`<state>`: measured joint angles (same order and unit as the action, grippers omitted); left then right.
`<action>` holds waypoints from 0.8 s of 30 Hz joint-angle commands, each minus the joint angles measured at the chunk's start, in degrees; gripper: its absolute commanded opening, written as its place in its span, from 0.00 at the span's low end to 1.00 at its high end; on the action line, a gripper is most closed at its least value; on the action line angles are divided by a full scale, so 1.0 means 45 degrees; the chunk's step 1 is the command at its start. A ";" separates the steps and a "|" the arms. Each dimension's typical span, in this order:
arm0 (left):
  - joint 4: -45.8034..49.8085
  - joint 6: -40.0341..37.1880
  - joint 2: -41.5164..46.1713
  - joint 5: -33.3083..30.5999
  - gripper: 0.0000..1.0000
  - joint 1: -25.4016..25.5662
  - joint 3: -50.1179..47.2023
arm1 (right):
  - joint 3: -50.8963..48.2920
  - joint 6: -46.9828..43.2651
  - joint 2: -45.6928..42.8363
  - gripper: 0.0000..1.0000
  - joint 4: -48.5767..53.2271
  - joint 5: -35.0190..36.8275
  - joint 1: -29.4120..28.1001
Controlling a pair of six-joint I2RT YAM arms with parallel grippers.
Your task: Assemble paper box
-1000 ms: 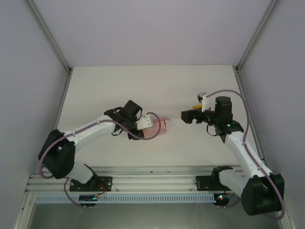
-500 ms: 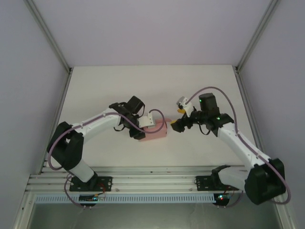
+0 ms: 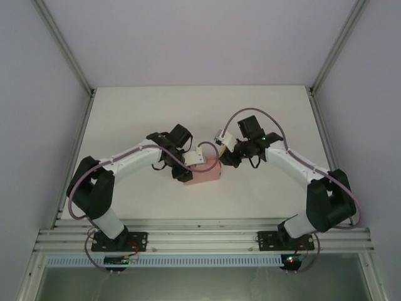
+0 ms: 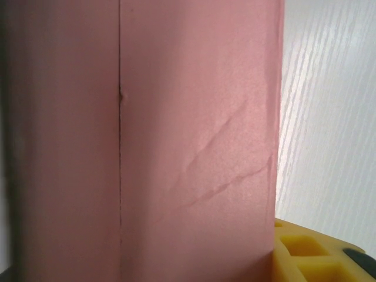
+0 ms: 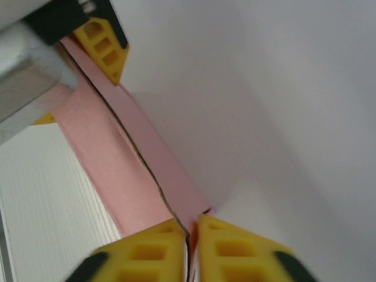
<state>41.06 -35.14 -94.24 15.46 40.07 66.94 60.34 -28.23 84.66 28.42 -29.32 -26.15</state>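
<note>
The paper box (image 3: pixel 207 176) is salmon-pink, folded, and rests low over the white table between the two grippers. My left gripper (image 3: pixel 190 167) is shut on the box's left end. In the left wrist view a creased pink panel (image 4: pixel 194 135) sits very close, with one yellow fingertip (image 4: pixel 308 252) at its lower right. My right gripper (image 3: pixel 223 157) is at the box's right end. In the right wrist view its yellow fingers (image 5: pixel 247 247) are shut on a thin pink edge (image 5: pixel 117 158), and the left gripper's finger (image 5: pixel 103 41) clamps the far end.
The white table (image 3: pixel 156 113) lies inside pale walls with aluminium frame posts (image 3: pixel 62 47) at the back corners. A metal rail (image 3: pixel 200 238) carries both arm bases along the near edge. Purple cables loop over both arms.
My right arm moved a short way left to the box and shut on its right edge. The left gripper hardly moved and still holds the box.
</note>
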 commanded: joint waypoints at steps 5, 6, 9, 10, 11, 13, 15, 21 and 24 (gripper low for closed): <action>-0.0082 0.0266 -0.0002 -0.0097 0.44 -0.0069 0.0334 | 0.0547 0.0901 0.0192 0.00 0.1444 0.0594 -0.0436; -0.0190 0.0315 0.0036 -0.0117 0.44 -0.0069 0.0306 | 0.0431 0.1409 0.0187 0.00 0.1106 0.0879 -0.0507; -0.0800 0.0780 0.0060 -0.0535 0.44 -0.0039 0.0281 | 0.0281 0.3767 0.0170 0.00 0.0412 0.1105 -0.0594; -0.0970 0.0962 0.0034 -0.0720 0.44 -0.0063 0.0300 | 0.0225 0.5044 0.0163 0.00 0.0075 0.1083 -0.0593; -0.1083 0.1080 -0.0004 -0.0869 0.44 -0.0061 0.0334 | 0.0103 0.6338 0.0115 0.00 -0.0398 0.1090 -0.0589; -0.1263 0.1290 -0.0107 -0.1092 0.44 -0.0061 0.0395 | -0.0166 0.8294 0.0020 0.00 -0.1277 0.0713 -0.0645; -0.1441 0.1364 -0.0200 -0.1207 0.44 -0.0059 0.0386 | -0.0677 0.9283 -0.0259 0.00 -0.2101 0.0276 -0.0940; -0.1600 0.1399 -0.0502 -0.1272 0.44 -0.0078 0.0630 | -0.1431 0.9812 -0.0766 0.00 -0.2299 0.0556 -0.1376; -0.1604 0.1421 -0.0666 -0.1249 0.44 -0.0079 0.0745 | -0.1856 0.9745 -0.0824 0.00 -0.2611 0.1017 -0.1356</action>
<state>39.22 -30.79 -95.09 11.99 39.86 67.92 54.28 12.03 81.52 15.40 -20.40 -29.93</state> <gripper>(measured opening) 0.445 0.061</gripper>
